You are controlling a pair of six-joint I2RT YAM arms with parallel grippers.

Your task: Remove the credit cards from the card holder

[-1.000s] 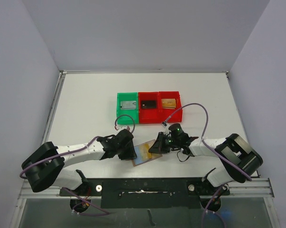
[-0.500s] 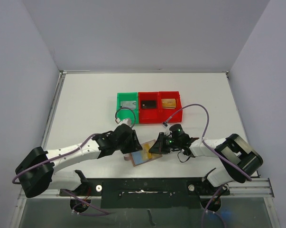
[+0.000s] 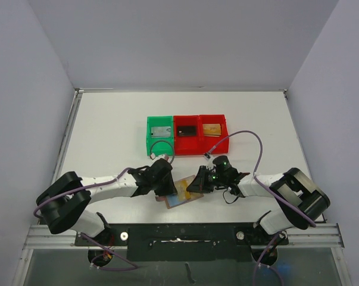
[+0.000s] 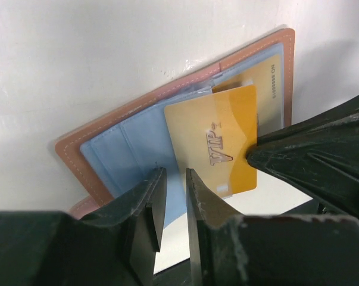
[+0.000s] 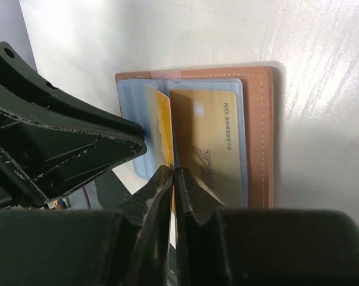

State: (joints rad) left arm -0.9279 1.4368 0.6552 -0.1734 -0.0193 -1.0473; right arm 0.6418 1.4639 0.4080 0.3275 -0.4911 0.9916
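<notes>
**Q:** Where was the card holder, and what step was in hand?

**A:** The brown card holder (image 3: 182, 193) lay open on the white table (image 3: 108, 131), near its front edge, between the two grippers. Its light-blue lining faced up. The step looked like drawing a card out. The right gripper (image 5: 173, 176) had its fingers closed on the lifted gold card (image 4: 218, 137), which stood tilted up out of the lining. The left gripper (image 4: 174, 179) sat low over the other half of the holder. Its fingers were only narrowly parted, and nothing showed between them. Whether they pressed on the holder could not be told.

**Q:** What did the next move call for?

**A:** Most likely the right arm had to pull the card fully clear without dragging the holder along, so the left side needed to keep the holder pinned. The card would then probably go to a bin.

**Q:** How many of each thing were there?

**A:** There was one card holder. Two gold cards showed at it: the one being gripped, and a second gold card (image 5: 209, 137) lying flat in its pocket. Behind it, well apart, stood three bins in a row, one green bin (image 3: 148, 128) and two red bins (image 3: 191, 149). Each held one flat, card-like item.
</notes>
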